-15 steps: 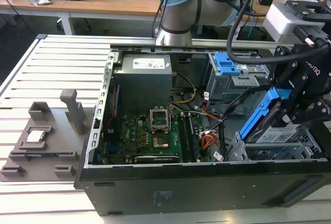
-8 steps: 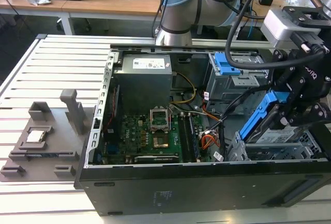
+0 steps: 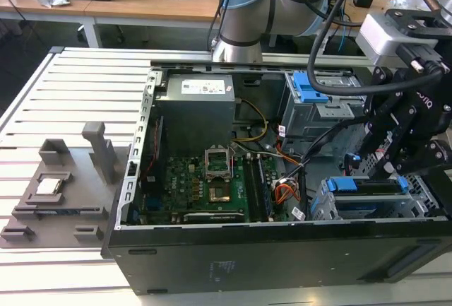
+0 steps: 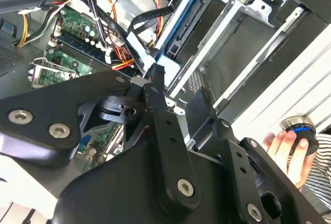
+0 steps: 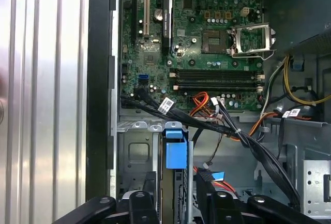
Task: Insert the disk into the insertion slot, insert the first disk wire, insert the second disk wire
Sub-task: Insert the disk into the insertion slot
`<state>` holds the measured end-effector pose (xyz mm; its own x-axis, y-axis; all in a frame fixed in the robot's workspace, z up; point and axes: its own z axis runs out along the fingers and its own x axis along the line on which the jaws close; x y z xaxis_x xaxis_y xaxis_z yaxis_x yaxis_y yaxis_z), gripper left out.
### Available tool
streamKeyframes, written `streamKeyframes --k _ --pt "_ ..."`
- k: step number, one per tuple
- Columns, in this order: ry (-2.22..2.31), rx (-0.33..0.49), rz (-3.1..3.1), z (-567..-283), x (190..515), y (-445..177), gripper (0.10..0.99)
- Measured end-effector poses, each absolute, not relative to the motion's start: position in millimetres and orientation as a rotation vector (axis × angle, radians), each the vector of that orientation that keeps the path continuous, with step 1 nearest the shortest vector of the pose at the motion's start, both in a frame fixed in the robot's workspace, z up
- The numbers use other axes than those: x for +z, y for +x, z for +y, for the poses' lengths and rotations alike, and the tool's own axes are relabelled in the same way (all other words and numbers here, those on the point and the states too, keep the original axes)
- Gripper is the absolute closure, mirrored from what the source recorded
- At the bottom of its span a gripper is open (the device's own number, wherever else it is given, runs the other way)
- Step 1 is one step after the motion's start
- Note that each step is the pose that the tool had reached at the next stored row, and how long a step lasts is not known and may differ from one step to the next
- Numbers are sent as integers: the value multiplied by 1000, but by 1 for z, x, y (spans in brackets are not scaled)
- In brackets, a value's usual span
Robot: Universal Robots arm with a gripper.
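Observation:
The disk (image 3: 371, 186), silver in its bright blue carrier, lies in the insertion slot (image 3: 426, 194), the low grey cage at the case's front corner on the exterior view's right. My gripper (image 3: 387, 166) hangs just above it, open, with a finger on each side of the disk's blue end tab (image 5: 174, 151) and small gaps between. A small blue plug (image 5: 217, 175), apparently the first disk wire, lies loose beside the cage. The red and orange bundle of the second disk wire (image 3: 283, 192) curls by the motherboard; its plug is hidden.
A taller grey cage with a blue latch (image 3: 308, 87) stands behind the slot. Black cables (image 5: 207, 125) cross from the motherboard (image 3: 194, 186) to the cages. A grey fixture (image 3: 56, 186) sits on the slatted table. A person's hand (image 4: 279, 144) rests by a blue-ringed knob (image 4: 298, 129).

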<state>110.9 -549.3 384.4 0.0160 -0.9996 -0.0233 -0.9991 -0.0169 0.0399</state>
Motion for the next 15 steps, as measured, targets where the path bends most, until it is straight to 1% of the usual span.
streamKeyframes --k 3,5,6,7,8,15 --pt "2230 -70 -2194 -549 384 111 647" --pt "2230 -70 -2194 -549 384 111 663" --pt "2230 -70 -2194 -549 384 111 851" --pt "2230 -70 -2194 -549 384 111 851" --pt "2230 -70 -2194 -549 384 111 980" --pt "2230 -70 -2194 -549 384 111 980"
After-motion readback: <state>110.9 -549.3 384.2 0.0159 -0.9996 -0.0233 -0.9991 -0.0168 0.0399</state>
